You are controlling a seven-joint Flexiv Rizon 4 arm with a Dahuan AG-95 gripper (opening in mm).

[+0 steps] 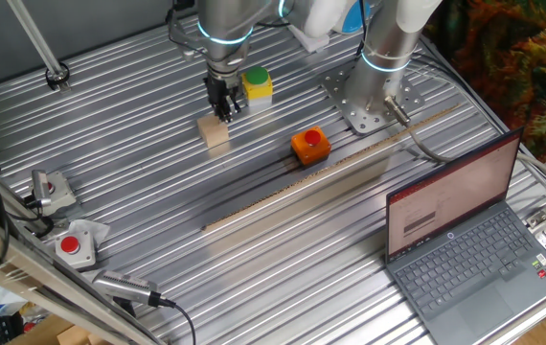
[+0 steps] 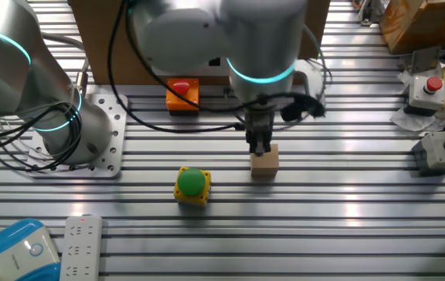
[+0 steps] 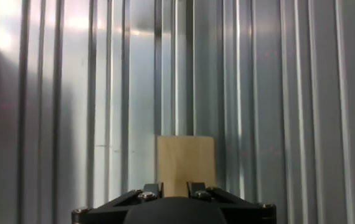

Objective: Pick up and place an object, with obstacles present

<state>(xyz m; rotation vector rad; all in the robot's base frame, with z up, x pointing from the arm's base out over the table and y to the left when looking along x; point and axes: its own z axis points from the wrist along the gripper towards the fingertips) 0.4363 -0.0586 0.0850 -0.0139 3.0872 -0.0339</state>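
The small pale tan wooden block rests on the ribbed metal table. It also shows in the other fixed view and in the hand view. My gripper points straight down just over the block's back top edge. Its fingers stand close together, with only a narrow slit between them and nothing in it. In the hand view the block lies just beyond the finger bases, a little to the right of centre.
A yellow box with a green button stands close beside the gripper. The orange box with a red button and an upright cardboard panel stand in front. A laptop and button boxes sit at the edges.
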